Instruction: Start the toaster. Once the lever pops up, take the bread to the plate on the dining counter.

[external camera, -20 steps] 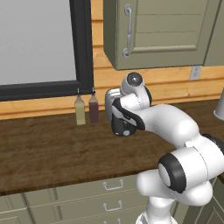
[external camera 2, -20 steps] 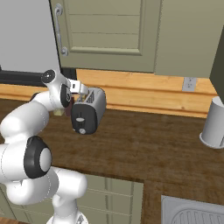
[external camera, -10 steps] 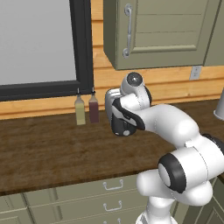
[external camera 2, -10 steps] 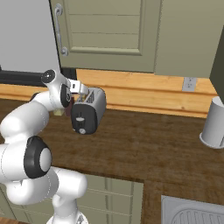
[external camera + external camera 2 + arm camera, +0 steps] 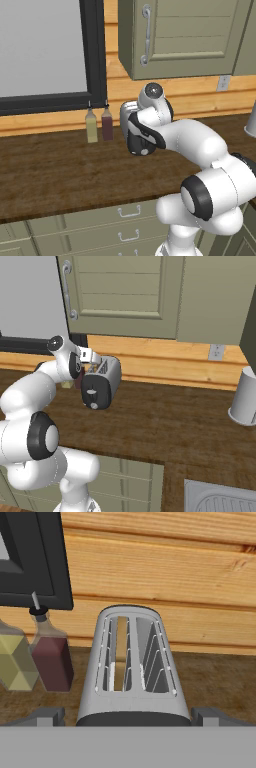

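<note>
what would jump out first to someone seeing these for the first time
The white arm bent over the wooden counter, its open gripper poised above the silver toaster. A slice of bread sits in one slot. Two slim bottles stand beside the toaster, under the dark window frame.

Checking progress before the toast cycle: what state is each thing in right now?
toaster: upright on the counter, bread in its left slot, right slot empty
bread: standing on edge down in the slot
gripper: open, fingertips either side of the toaster's near end
cabinet door: closed
two bottles: upright, capped
</note>
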